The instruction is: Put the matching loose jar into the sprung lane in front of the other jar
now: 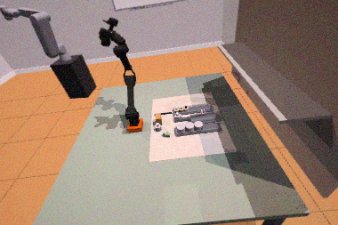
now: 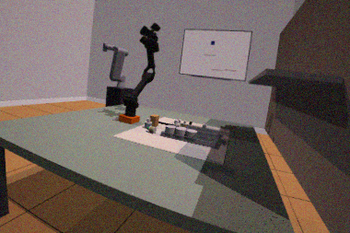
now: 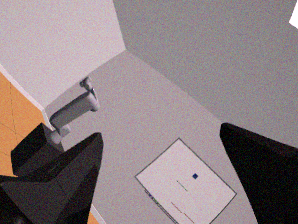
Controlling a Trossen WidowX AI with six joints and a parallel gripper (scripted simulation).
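Note:
My gripper [image 3: 162,135] [image 1: 106,32] [image 2: 148,33] is open and empty, held high above the table and far from the jars; in the wrist view only wall and whiteboard show between its fingers. A small pale jar [image 1: 177,116] stands at the front end of the middle lane [image 1: 194,116], with a light bar-like part behind it. A loose white-topped jar [image 1: 157,127] [image 2: 148,123] stands in front of the lanes. A smaller loose item with green [image 1: 165,134] is near it; it also shows in the exterior view [image 2: 152,130]. Fine markings are too blurred to tell.
A brown block [image 1: 158,118] [image 2: 155,120] is beside the loose jar, with a dark thin rod [image 1: 166,113] near it. A neighbouring lane holds wide white jars [image 1: 189,126] [image 2: 180,132]; the other holds several small ones [image 1: 181,109]. A grey shelf [image 1: 276,95] is at the right.

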